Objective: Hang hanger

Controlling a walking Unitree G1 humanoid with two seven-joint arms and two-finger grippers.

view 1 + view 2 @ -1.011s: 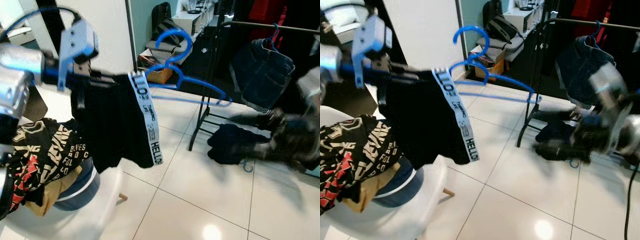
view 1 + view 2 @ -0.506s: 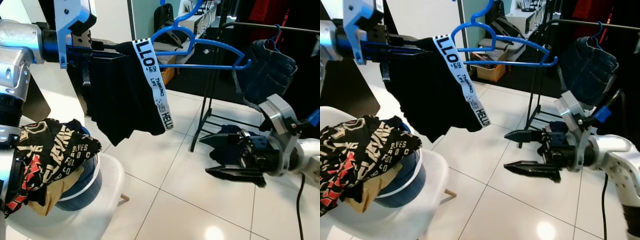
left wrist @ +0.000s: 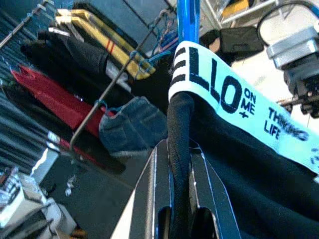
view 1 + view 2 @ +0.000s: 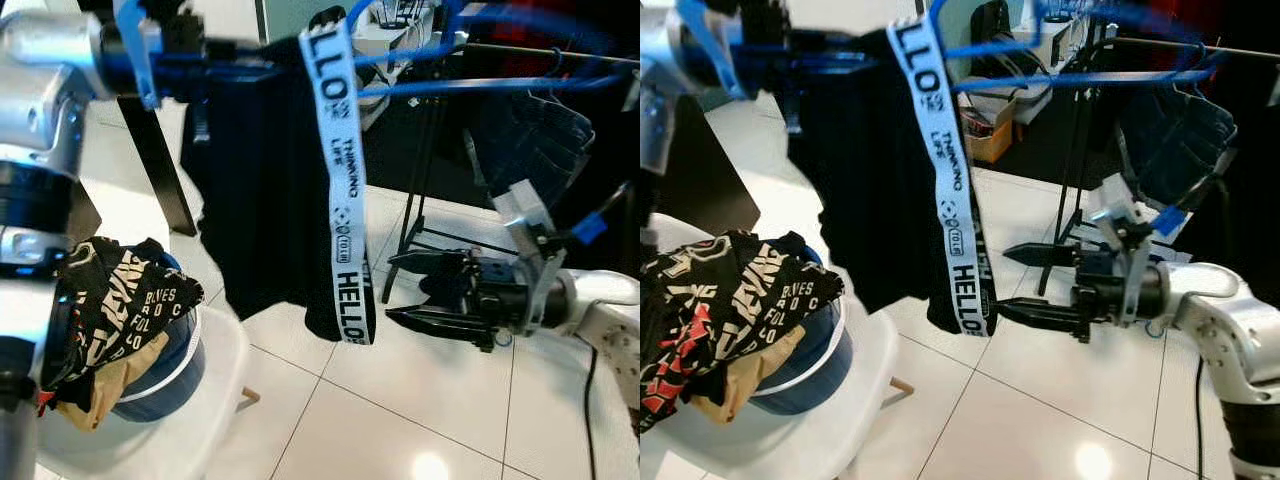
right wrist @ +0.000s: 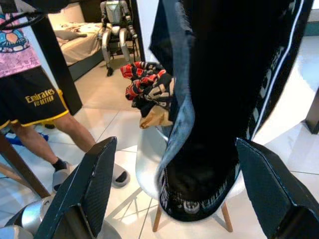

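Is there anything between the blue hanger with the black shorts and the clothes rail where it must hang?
Nothing visible blocks the way. The blue hanger, held by the left gripper, is already level with the clothes rail. Denim shorts hang on the rail just beyond, so its hook needs a free spot beside them.

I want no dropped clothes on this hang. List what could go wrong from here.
1. The left gripper holds the blue hanger with the black garment on it, and the garment could slide off.
2. The white waistband dangles near the open right gripper and may snag.
3. Denim shorts already crowd the rail.
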